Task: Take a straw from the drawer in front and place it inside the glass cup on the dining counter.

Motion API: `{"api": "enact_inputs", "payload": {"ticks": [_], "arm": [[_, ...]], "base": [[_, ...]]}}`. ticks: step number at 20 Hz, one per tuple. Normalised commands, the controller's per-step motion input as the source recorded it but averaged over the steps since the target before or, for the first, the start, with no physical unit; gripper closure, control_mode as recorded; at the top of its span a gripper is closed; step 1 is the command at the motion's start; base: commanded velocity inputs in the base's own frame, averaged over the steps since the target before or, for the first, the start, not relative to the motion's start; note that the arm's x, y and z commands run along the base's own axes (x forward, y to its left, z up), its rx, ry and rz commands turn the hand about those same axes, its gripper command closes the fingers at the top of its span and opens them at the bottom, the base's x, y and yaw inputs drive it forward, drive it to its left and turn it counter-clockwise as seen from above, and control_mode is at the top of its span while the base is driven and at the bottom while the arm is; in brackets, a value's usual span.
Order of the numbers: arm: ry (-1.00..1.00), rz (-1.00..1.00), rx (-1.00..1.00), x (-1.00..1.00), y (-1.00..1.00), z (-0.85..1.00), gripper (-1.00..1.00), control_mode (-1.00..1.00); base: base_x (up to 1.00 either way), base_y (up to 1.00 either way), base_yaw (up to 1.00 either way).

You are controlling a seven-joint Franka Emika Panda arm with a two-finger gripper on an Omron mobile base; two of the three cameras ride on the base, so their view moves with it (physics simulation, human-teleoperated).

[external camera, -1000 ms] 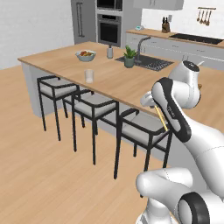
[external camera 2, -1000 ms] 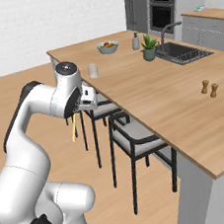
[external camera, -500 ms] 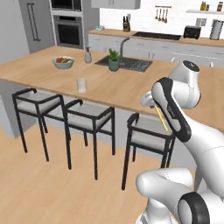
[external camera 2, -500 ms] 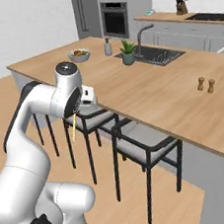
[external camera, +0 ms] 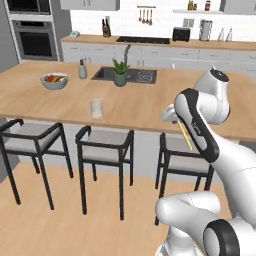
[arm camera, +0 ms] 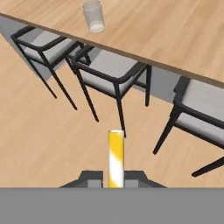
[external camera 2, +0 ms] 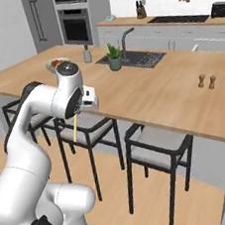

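Observation:
My gripper (arm camera: 116, 178) is shut on the straw (arm camera: 116, 155), a thin pale-yellow stick that juts out past the fingertips. From the left base view the straw (external camera: 185, 135) slants down from the gripper (external camera: 175, 120), held in the air just off the dining counter's (external camera: 140, 107) near edge, over a stool. In the right base view the straw (external camera 2: 75, 129) hangs down below the gripper (external camera 2: 77, 113). The clear glass cup (external camera: 96, 108) stands upright near the counter's front edge, well left of the gripper; in the hand view the glass cup (arm camera: 93, 16) sits far up at the top left. The drawer is far off in the back cabinets, at the right of the right base view.
Three black stools (external camera: 105, 148) with grey seats stand under the counter's near edge. On the counter are a fruit bowl (external camera: 54, 80), a soap bottle (external camera: 82, 69), a potted plant (external camera: 120, 73) by the dark sink (external camera: 137, 75), and two shakers (external camera 2: 206, 81).
The whole picture has shifted: the base has swung round, so the counter now lies straight across in front. The arm holds the same pose, with the straw still gripped.

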Motion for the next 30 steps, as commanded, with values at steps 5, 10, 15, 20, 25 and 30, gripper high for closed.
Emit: {"api": "enact_inputs", "payload": {"ticks": [5,10,15,20,25,30], "arm": [[0.00,0.00,0.00,0.00,0.00,0.00,1.00,1.00],[0.00,0.00,0.00,0.00,0.00,0.00,1.00,1.00],[0.00,0.00,0.00,0.00,0.00,0.00,1.00,1.00],[0.00,0.00,0.00,0.00,0.00,0.00,1.00,1.00],[0.00,0.00,0.00,0.00,0.00,0.00,1.00,1.00],[0.00,0.00,0.00,0.00,0.00,0.00,1.00,1.00]], "base": [[0.27,1.00,-0.42],[0.22,0.98,-0.40],[0.47,0.81,-0.30],[0.61,0.42,-0.16],[0.80,0.18,-0.09],[0.83,0.40,-0.06]]}}
